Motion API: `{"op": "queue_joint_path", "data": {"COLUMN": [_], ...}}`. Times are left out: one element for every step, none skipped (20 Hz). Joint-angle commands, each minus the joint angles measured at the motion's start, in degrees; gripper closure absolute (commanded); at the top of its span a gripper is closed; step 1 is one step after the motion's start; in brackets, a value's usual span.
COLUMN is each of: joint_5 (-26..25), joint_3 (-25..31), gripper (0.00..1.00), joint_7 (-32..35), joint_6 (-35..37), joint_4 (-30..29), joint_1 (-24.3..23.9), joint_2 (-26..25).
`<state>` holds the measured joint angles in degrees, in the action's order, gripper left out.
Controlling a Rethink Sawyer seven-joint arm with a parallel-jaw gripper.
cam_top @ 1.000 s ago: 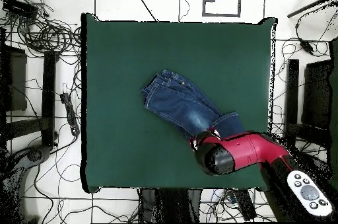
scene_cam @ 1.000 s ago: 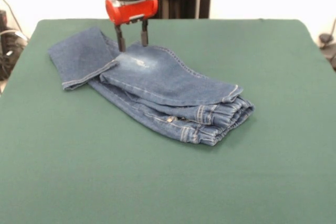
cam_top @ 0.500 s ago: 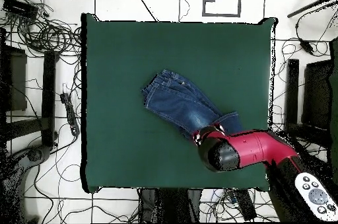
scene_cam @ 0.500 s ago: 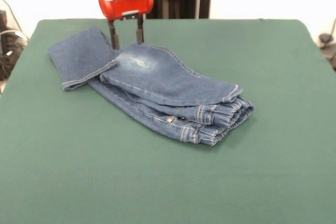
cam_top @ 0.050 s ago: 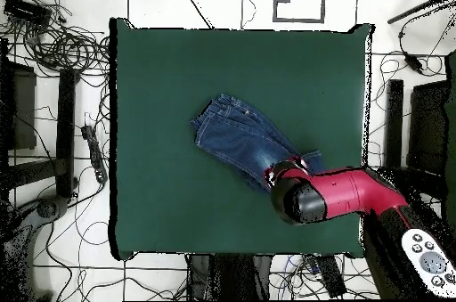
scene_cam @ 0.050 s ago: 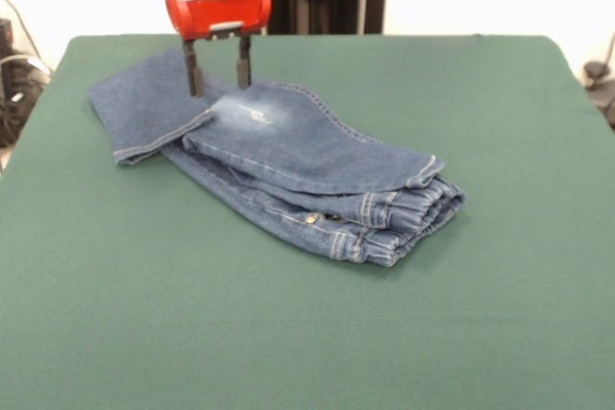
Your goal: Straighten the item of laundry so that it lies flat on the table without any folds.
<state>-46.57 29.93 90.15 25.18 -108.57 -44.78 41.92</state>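
Observation:
The item of laundry (scene_cam @ 0.050 s ago: 288,156), a small pair of blue denim jeans, lies folded on the green table (scene_cam @ 0.050 s ago: 307,333). One leg is doubled over the body, its hem near the gathered waistband at the right, and the other leg's end spreads to the far left. My gripper (scene_cam @ 0.050 s ago: 218,85) hangs open just over the far edge of the jeans, where the two legs meet, its two dark fingers (scene_cam @ 0.050 s ago: 193,74) apart with nothing between them. In the overhead view the red arm (cam_top @ 0.050 s ago: 334,196) covers the leg end of the jeans (cam_top @ 0.050 s ago: 239,138), and the gripper shows at its end.
Green cloth surrounds the jeans on all sides, with wide room toward the near edge and the right in the front view. Cables (cam_top @ 0.050 s ago: 62,49) and dark stands (cam_top @ 0.050 s ago: 66,129) lie on the floor around the table (cam_top @ 0.050 s ago: 178,67).
My gripper has risen slightly and shifted left along the far edge of the jeans in the front view. The jeans have not moved.

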Motion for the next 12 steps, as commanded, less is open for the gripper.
{"op": "queue_joint_path", "data": {"joint_5": [-0.9,-1.5,-2.4,-2.9,-3.5,-3.8,-3.9,-4.4,-4.8,-5.4,-5.7,-5.8], "joint_3": [1.0,0.5,-0.2,-0.6,-1.2,-1.7,-2.1,-2.6,-3.1,-3.8,-4.4,-4.9], "gripper": [0.0,0.0,0.0,0.0,0.0,0.0,0.0,0.0,0.0,0.0,0.0,0.0], "joint_7": [-1.0,-0.8,-0.5,-0.3,0.0,0.2,0.3,0.5,0.7,0.8,1.0,1.1], "joint_6": [2.2,1.9,1.7,1.3,1.1,1.0,1.0,0.9,0.8,0.8,0.8,1.3], "joint_4": [3.6,3.9,4.2,4.4,4.5,4.6,4.6,4.9,5.2,5.6,5.8,5.9], "joint_1": [3.8,4.2,4.6,4.9,5.2,5.5,5.8,6.2,6.6,7.2,7.5,7.8], "joint_2": [-2.2,-2.5,-3.0,-3.3,-3.6,-3.8,-3.9,-4.2,-4.5,-4.8,-5.0,-5.3]}}
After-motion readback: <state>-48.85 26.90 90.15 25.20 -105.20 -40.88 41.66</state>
